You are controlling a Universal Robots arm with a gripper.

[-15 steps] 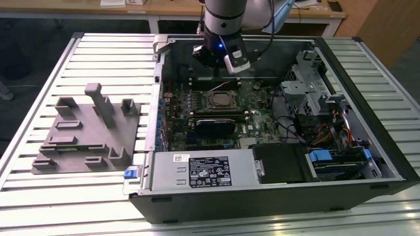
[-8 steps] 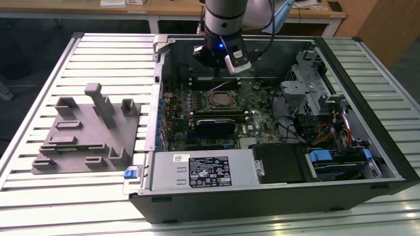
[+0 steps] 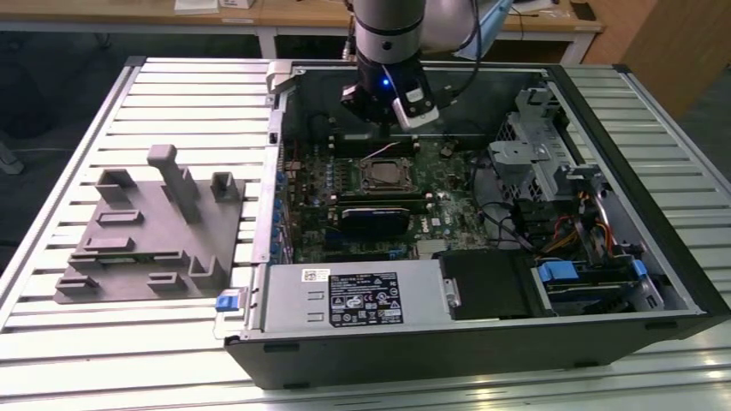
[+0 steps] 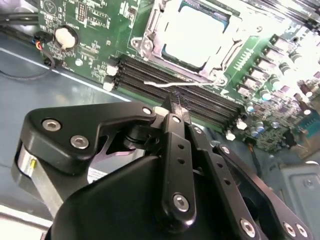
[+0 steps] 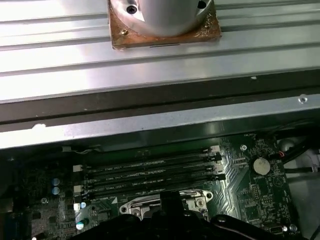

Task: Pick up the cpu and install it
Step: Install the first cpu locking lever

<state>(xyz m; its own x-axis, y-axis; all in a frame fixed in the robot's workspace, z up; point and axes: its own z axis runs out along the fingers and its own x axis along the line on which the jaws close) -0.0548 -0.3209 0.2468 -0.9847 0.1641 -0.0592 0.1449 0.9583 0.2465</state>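
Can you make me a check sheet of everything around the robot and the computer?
Surface: slatted metal table, bearing an open computer case.
Job's things: cpu lies inside its socket on the green board.
Clutter: grey plastic fixture beside the case, at the exterior view's left.
Gripper: gripper hangs over the memory slots, next to the socket.
Cables: coloured bundle at the exterior view's right, inside the case.
Surroundings: wooden desks behind the table.
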